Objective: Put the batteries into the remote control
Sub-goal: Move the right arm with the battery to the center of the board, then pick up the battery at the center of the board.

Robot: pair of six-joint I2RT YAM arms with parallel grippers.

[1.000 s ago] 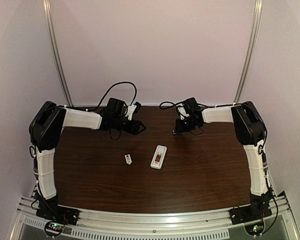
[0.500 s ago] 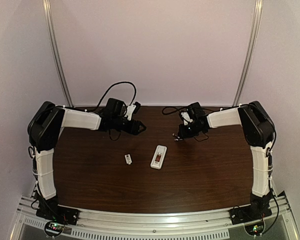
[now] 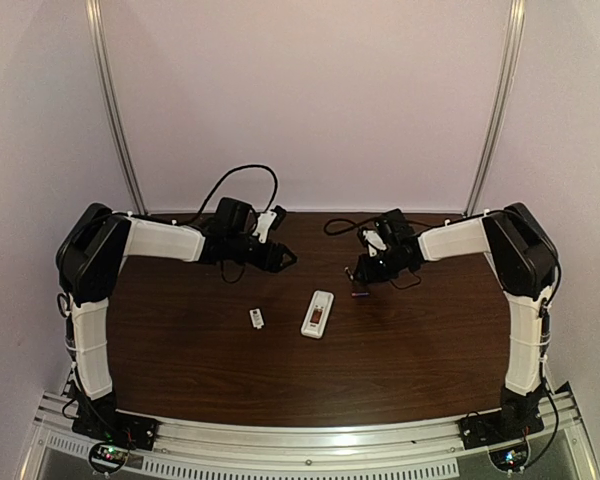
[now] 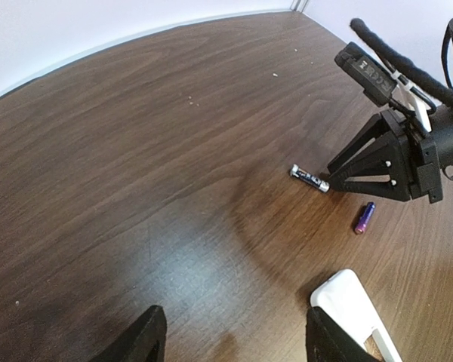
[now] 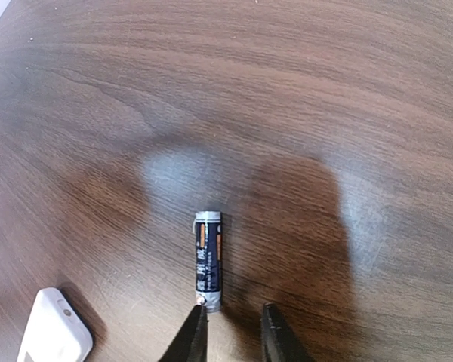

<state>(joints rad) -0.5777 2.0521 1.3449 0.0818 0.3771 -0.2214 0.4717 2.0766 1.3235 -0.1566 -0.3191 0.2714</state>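
The right claw (image 5: 233, 313) is held low over the table (image 3: 180, 360), its jaws parted only narrowly and nothing gripped between them. A dark battery (image 5: 208, 261) lies lengthwise just ahead of it, its near silvery end touching one fingertip rather than sitting in the gap. A purple battery (image 4: 365, 217) lies near but apart from the first. The remote control (image 3: 318, 313) rests mid-table between the arms, with a small white piece (image 3: 257, 318) near it. The left claw (image 4: 235, 320) is held wide open and empty. Trouble is likely if the jaws are shut from here: the battery is off-line with the gap, so it would probably be missed, or nudged by the fingertip and set rolling, being round. The purple one could also be knocked out of reach. Compared with a second ago, the right arm has been brought towards the remote control, and the purple battery is now seen on the table where none could be made out. The left arm, the remote control and the white piece are practically unchanged.
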